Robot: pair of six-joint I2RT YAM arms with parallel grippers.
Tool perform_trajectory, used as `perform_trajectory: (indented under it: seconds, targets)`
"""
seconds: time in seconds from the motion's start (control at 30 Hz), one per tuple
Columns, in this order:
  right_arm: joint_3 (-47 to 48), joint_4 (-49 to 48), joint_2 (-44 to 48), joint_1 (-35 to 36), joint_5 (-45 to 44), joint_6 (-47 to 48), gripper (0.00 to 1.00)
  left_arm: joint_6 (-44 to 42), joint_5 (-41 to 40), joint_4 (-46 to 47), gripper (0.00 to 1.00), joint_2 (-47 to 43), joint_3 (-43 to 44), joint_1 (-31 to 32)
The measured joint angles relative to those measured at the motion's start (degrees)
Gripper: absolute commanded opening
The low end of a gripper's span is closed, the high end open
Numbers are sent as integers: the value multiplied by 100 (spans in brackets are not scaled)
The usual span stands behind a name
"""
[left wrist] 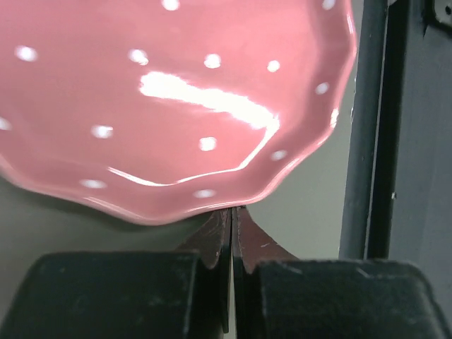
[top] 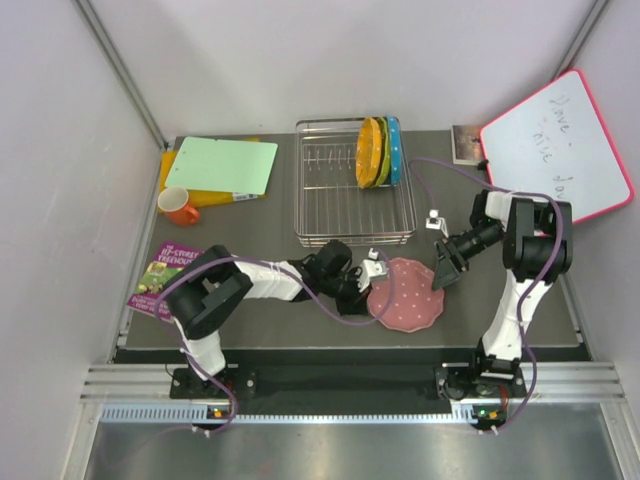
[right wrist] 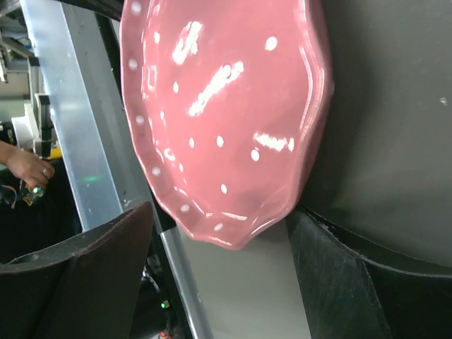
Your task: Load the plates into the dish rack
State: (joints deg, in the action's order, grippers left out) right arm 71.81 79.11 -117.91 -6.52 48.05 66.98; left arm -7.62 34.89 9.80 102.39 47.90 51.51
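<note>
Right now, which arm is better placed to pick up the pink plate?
Right. The right gripper stands open with the rim of the pink plate between its fingers, ready to close. The left gripper is shut, its tips only meeting the plate's opposite edge.

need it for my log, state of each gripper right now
left gripper: shut, tips at rim of the pink polka-dot scalloped plate
right gripper: open, jaws astride the same plate

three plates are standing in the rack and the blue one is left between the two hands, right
No: the plate between the left hand and right hand is the pink plate, not blue. The blue plate already stands in the dish rack. The top external view shows it.
</note>
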Motion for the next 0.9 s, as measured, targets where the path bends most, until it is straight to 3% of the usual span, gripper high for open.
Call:
perform_trajectory:
  seconds: [0.3, 0.53, 0.67, 0.9]
  targets:
    - [286, 162, -144, 0, -212, -15, 75, 391, 494, -114, 0, 435, 426, -7]
    - [640, 356, -551, -4, -151, -177, 65, 597, 680, -129, 0, 599, 577, 28]
    - [664, 422, -741, -2, 50, -238, 63, 656, 671, -98, 0, 706, 702, 68]
    - [549, 619, -1161, 33, 404, -297, 49, 717, 452, 164, 0, 920, 953, 136]
